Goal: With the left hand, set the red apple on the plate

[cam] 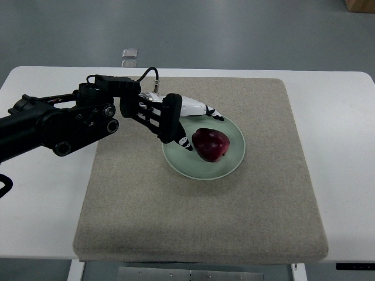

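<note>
A dark red apple [211, 144] rests on a pale green plate [232, 165] in the middle of the beige mat. My left hand [196, 126] comes in from the picture's left on a black arm. It hovers over the plate's left rim, just left of the apple. Its fingers are spread, one fingertip [217, 116] reaching past the apple's top and a thumb [186, 144] at its lower left. They hold nothing. I cannot tell if a finger still touches the apple. The right arm is out of view.
The beige mat [199, 216] covers most of the white table [345, 146]. A small grey object [130, 52] lies on the floor beyond the table's far edge. A brown box corner [360, 4] shows at the top right.
</note>
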{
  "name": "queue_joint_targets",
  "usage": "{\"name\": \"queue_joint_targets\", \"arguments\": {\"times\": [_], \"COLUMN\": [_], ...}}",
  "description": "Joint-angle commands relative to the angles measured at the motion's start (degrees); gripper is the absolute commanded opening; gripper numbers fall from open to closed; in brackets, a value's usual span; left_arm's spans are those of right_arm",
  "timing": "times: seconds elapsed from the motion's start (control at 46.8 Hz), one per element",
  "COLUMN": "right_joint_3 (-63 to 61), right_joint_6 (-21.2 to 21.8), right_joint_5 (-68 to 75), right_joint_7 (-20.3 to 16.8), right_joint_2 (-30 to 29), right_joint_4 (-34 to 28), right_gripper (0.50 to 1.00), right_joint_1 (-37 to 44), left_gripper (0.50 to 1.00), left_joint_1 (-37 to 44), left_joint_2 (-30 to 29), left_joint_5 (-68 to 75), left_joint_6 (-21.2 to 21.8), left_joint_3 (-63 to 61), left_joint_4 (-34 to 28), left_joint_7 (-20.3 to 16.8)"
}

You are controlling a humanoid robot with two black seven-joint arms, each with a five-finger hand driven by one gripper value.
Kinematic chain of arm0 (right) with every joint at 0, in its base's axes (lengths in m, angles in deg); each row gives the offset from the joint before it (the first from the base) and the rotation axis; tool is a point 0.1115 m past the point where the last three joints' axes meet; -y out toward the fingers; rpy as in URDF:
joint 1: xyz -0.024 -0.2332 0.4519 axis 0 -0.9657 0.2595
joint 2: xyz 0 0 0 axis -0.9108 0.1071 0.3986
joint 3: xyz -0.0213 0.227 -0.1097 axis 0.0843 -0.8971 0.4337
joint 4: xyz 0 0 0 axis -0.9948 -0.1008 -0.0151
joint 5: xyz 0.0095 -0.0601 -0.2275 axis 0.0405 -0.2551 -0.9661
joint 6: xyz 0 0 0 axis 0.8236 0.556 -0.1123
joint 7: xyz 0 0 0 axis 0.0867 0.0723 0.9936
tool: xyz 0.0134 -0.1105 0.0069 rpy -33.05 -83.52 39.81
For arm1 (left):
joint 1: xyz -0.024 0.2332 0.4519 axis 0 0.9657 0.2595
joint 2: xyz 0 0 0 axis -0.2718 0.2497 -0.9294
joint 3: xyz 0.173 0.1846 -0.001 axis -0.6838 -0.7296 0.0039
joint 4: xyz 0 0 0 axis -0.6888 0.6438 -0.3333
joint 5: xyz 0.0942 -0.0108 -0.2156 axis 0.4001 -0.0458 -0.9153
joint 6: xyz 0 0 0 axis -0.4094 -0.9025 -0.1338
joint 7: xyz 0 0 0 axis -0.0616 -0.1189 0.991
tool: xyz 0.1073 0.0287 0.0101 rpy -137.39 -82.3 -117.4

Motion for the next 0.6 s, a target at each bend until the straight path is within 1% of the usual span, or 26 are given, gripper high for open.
{"name": "queue_joint_targets", "arguments": {"times": [0.0,0.128,0.256,0.32,0.342,0.363,0.384,0.577], "right_joint_3": [0.0,0.0,0.0,0.0,0.0,0.0,0.0,0.0], "right_joint_6": [0.0,0.0,0.0,0.0,0.0,0.0,0.0,0.0], "right_joint_5": [0.0,0.0,0.0,0.0,0.0,0.0,0.0,0.0], "right_joint_7": [0.0,0.0,0.0,0.0,0.0,0.0,0.0,0.0], "right_joint_2": [0.0,0.0,0.0,0.0,0.0,0.0,0.0,0.0], "right_joint_4": [0.01,0.01,0.01,0.01,0.01,0.01,0.01,0.01], "right_gripper": [0.964,0.964,0.964,0.964,0.964,0.964,0.964,0.964], "right_joint_1": [0.0,0.0,0.0,0.0,0.0,0.0,0.0,0.0], "left_gripper": [0.96,0.96,0.96,0.964,0.973,0.992,0.996,0.996], "left_joint_1": [-0.47,-1.18,-1.27,-1.27,-1.27,-1.27,-1.27,-1.18], "left_joint_2": [-1.05,-1.84,-1.93,-1.93,-1.93,-1.93,-1.93,-1.93], "left_joint_5": [-0.32,-0.76,-1.02,-1.64,-2.25,-3.12,-4.26,-18.32], "left_joint_6": [0.17,0.61,2.72,3.16,3.24,3.33,3.33,3.6], "left_joint_3": [0.28,0.81,2.39,2.74,3.09,3.53,3.97,4.77], "left_joint_4": [-1.67,-5.1,-9.67,-11.86,-12.57,-13.36,-14.06,-19.78], "left_joint_7": [0.01,0.01,0.01,-0.08,-0.08,-0.08,-0.08,-0.08]}}
